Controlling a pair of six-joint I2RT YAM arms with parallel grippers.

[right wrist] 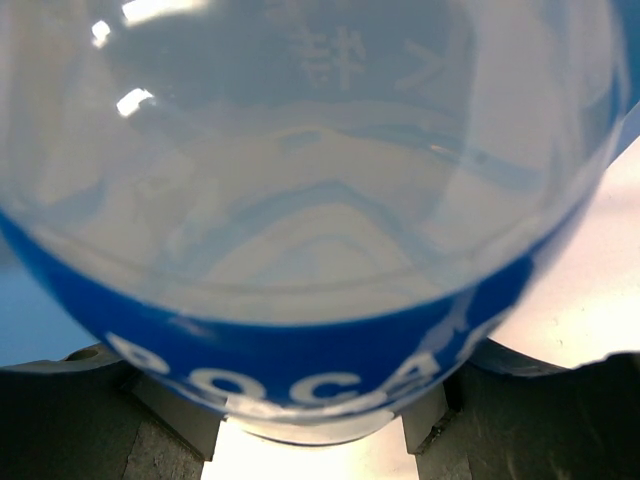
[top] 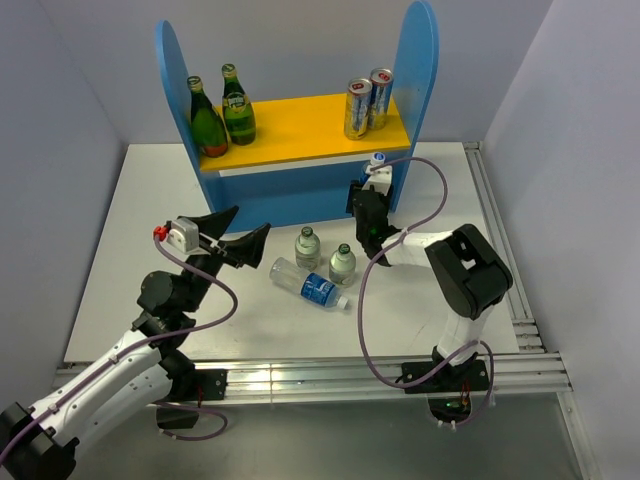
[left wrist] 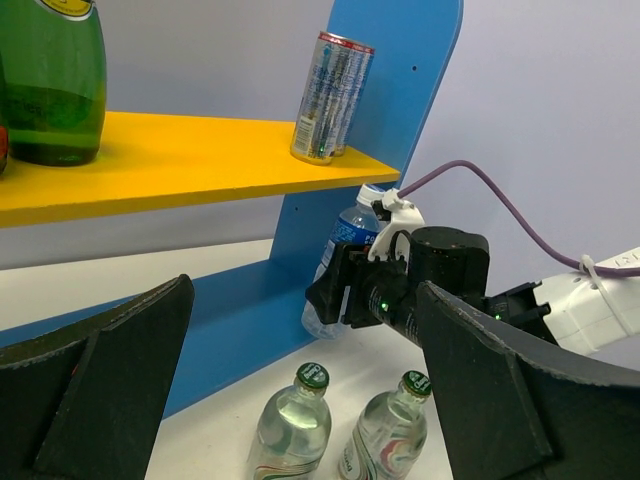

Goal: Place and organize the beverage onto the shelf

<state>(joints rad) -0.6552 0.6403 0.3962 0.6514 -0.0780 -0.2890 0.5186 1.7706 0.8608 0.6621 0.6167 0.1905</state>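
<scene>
**Blue-label bottle at the shelf's right post, right arm gripping**

The blue-label bottle [left wrist: 352,232] stands upright in the right gripper [left wrist: 338,288], jaws clamped around its lower body. The wrist view is mostly clear plastic and blue label. Directly ahead of the fingers is the shelf [top: 415,70], with its right side panel just beyond the bottle and the yellow board [top: 300,135] above the cap. Whether the base sits on anything, I cannot tell.

Up over the gripper, two cans [top: 358,108] hold the board's right end, and far along to its left are two green bottles [top: 238,110]. Behind the wrist, toward the arm bases, two small bottles [top: 308,247] stand and a lying bottle [top: 310,285] rests on the table [top: 150,200]. The left gripper [top: 235,236] hangs wide open with nothing in it, well apart.

To do this well, I'd judge: ease forward level, keep the cap clear of the board's edge, and get the base fully down before letting go. Then back straight out so the small bottles are not knocked.
</scene>
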